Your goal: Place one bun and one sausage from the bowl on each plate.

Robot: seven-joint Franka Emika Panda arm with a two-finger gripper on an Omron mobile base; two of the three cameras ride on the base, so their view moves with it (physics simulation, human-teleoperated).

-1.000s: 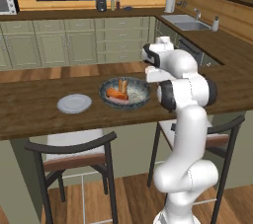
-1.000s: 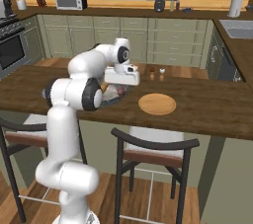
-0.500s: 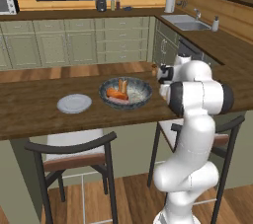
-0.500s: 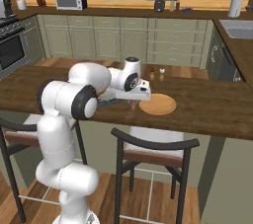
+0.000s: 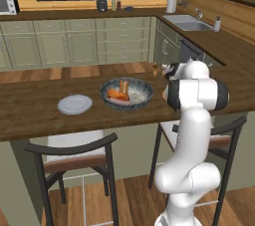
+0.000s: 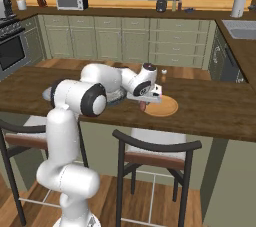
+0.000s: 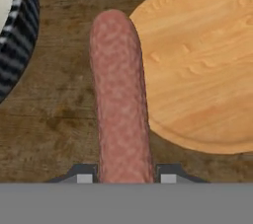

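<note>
1. The hand (image 6: 144,102) is pinching a sausage (image 7: 121,94) between its two fingertips (image 7: 83,174). You can see the sausage sticking straight out from between them in the hand view, so it's definitely gripped.
2. In the right base view the sausage (image 6: 142,105) hangs just at the near-left edge of the tan-orange plate (image 6: 165,107); it's over the counter (image 6: 210,113) and the plate's rim rather than over the plate's middle.
3. The hand view backs that up: the tan-orange plate (image 7: 202,65) sits to one side of the sausage, with the sausage's far end overlapping its edge, and bare wood is under the rest.
4. The bowl (image 5: 127,93) is on the counter (image 5: 30,115) (speckled grey-blue, dark rim), with what looks like a bun (image 5: 123,86) standing up in it and more sausages lying beside that. Its striped rim (image 7: 20,30) also peeks into the corner of the hand view.
5. The pale grey plate (image 5: 74,104) sits beside the bowl, on the side away from the arm, nothing on it.
6. Two stools (image 6: 155,161) are tucked under the counter's near edge.
</note>
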